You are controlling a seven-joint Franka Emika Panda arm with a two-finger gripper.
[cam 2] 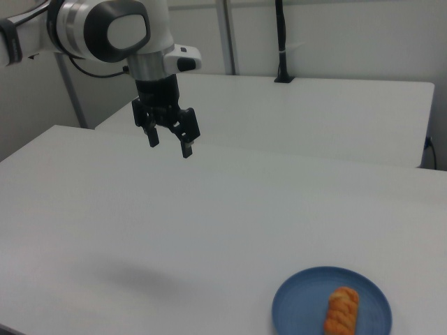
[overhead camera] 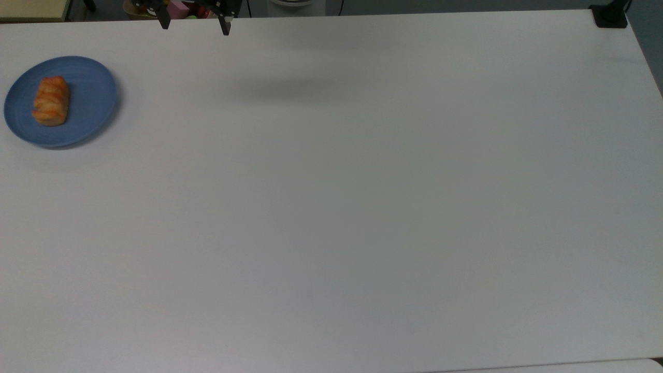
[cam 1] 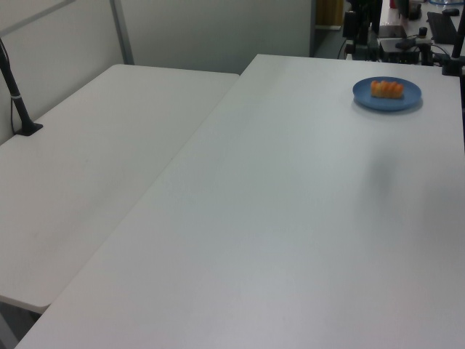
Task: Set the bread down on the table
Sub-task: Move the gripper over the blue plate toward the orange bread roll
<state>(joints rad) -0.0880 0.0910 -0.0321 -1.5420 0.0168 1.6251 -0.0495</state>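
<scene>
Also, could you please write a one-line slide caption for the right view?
Franka arm's gripper, jaws open, hovers high above the white table; golden-orange ridged bread lies on the round blue plate.

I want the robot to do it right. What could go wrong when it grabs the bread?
The bread lies on a blue plate near the table edge, so a nudge might push the plate off. The open gripper hangs high and far away; it might miss or squash the small bread.

A lab (robot arm (cam 2: pixel 105 28) over bare white tables (cam 1: pixel 290 218)).
</scene>
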